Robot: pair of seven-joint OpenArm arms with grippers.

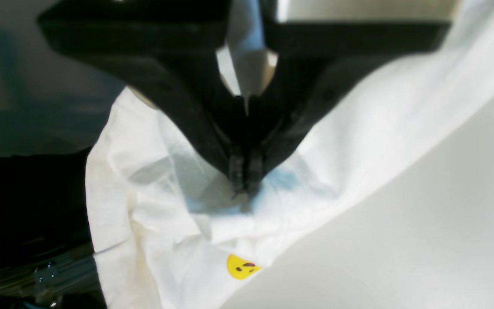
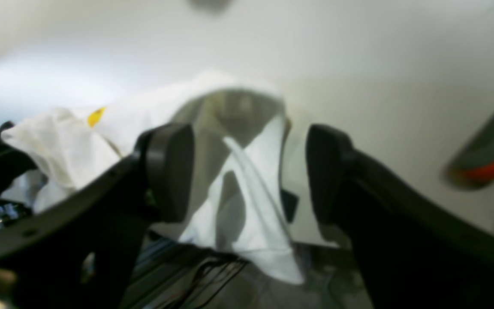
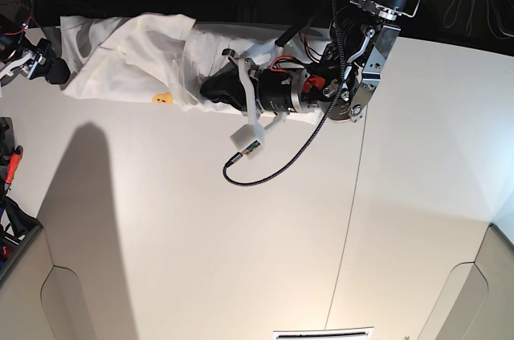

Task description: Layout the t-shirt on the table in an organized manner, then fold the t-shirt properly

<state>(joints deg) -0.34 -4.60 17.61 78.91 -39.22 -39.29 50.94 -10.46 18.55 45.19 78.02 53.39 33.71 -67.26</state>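
The left pincer (image 1: 243, 189) pinches the t-shirt (image 3: 136, 55), bunched at eleven o'clock on the off-white surface (image 3: 241, 235). The right pincer (image 2: 249, 171) is spread around a hanging fold. Dark room beyond the far edge.

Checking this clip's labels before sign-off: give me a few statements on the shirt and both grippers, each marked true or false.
1. The left gripper is shut on the t-shirt. True.
2. The right gripper is clamped on cloth. False: its jaws stand apart, with a fold of shirt hanging between them.
3. The t-shirt lies flat and spread across the middle of the table. False: it is bunched along the far edge.
4. A small yellow face print shows on the cloth. True.
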